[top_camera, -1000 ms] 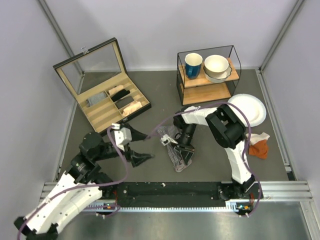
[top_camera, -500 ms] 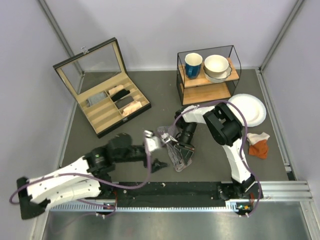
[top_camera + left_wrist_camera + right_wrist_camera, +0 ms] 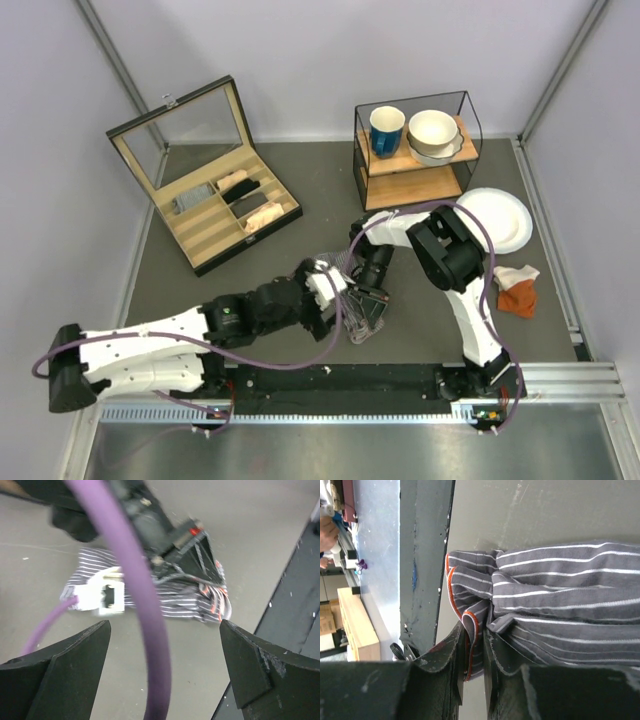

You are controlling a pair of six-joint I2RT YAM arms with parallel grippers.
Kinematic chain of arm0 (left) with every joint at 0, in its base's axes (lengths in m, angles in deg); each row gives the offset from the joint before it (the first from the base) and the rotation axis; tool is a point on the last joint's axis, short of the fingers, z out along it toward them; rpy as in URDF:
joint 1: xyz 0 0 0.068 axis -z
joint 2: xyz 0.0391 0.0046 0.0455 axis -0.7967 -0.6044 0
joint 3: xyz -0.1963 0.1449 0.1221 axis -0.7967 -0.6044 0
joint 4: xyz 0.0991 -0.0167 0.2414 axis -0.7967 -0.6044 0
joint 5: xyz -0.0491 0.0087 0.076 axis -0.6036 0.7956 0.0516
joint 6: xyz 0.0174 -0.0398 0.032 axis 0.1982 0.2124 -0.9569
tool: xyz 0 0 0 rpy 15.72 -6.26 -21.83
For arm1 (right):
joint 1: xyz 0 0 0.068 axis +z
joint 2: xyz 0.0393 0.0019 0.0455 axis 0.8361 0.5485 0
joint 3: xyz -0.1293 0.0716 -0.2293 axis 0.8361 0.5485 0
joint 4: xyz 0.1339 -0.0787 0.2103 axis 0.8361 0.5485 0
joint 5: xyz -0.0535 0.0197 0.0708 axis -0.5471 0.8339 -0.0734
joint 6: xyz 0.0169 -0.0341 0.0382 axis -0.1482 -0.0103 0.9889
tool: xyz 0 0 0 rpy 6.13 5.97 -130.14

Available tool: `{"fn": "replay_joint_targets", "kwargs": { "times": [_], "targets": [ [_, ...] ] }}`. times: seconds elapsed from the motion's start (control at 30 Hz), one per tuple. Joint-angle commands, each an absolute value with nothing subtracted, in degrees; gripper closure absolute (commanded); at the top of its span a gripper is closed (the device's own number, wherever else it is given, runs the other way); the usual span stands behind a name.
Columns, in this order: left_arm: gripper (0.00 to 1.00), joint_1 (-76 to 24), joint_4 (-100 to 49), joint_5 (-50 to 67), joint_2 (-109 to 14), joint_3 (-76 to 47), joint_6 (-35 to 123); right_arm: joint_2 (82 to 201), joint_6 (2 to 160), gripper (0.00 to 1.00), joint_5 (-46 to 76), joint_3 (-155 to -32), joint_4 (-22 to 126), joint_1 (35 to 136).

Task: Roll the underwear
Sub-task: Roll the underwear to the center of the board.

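Left hand (image 3: pixel 336 312) has swung in from lower left to centre frame, jaws spread wide and empty beside the underwear (image 3: pixel 360 315), which lies bunched on the counter (image 3: pixel 320 180) with the right hand (image 3: pixel 475 635) clamped on its red-trimmed hem, so rolling looks barely begun.

Pretty bare setup tbh. The worktop (image 3: pixel 300 180) is a flat dark grey mat with a few scuffs. It's boxed in by plain pale walls: a back wall (image 3: pixel 330 60) at 12 o'clock, a left wall (image 3: pixel 50 200) at 9 and a right wall (image 3: pixel 610 200) at 3. Slim metal struts (image 3: pixel 118 62) run up the back corners. A ribbed metal rail (image 3: pixel 560 378) sits along the 6 o'clock edge. There's a little wire-framed wooden shelf (image 3: pixel 415 187) at 1 o'clock. The light is soft and even, with faint shadows.
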State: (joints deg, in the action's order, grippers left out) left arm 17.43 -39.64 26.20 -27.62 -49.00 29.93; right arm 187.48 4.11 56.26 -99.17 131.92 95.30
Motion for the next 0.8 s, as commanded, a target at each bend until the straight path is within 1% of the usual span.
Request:
{"fn": "replay_joint_targets", "kwargs": {
  "times": [0.0, 0.1, 0.17, 0.3, 0.37, 0.5, 0.63, 0.77],
  "targets": [
    [0.01, 11.11, -38.05, 36.06, -15.46, -48.41, 37.27, 188.8, 1.66, 0.91, 54.03, -99.85, 137.28, 94.88],
    [0.01, 5.31, -36.3, 29.67, -7.72, -49.46, 38.95, 188.88, 1.66, 0.91, 54.03, -99.85, 137.28, 94.88],
    [0.01, 3.45, -35.59, 28.77, -3.86, -49.91, 39.4, 188.97, 1.84, 0.91, 54.03, -99.85, 137.28, 94.88],
    [0.01, 1.77, -37.86, 33.41, -2.25, -48.68, 39.23, 189.15, 1.93, 0.91, 54.03, -99.77, 137.19, 94.88],
    [0.01, 1.68, -40.41, 35.7, -3.31, -47.98, 38.18, 189.24, 2.01, 0.91, 53.94, -99.77, 137.27, 94.88],
    [0.01, 1.68, -44.19, 32.21, -7.17, -46.4, 33.35, 189.24, 2.1, 0.91, 54.02, -99.77, 137.1, 94.79],
    [0.01, 1.68, -47.09, 30.88, -15.58, -44.9, 29.39, 189.41, 2.19, 0.91, 54.02, -99.77, 137.19, 94.88],
    [0.01, 1.51, -41.76, 30.87, -20.79, -44.28, 27.53, 189.68, 2.19, 0.91, 53.94, -99.77, 137.19, 94.79]
  ]
}}
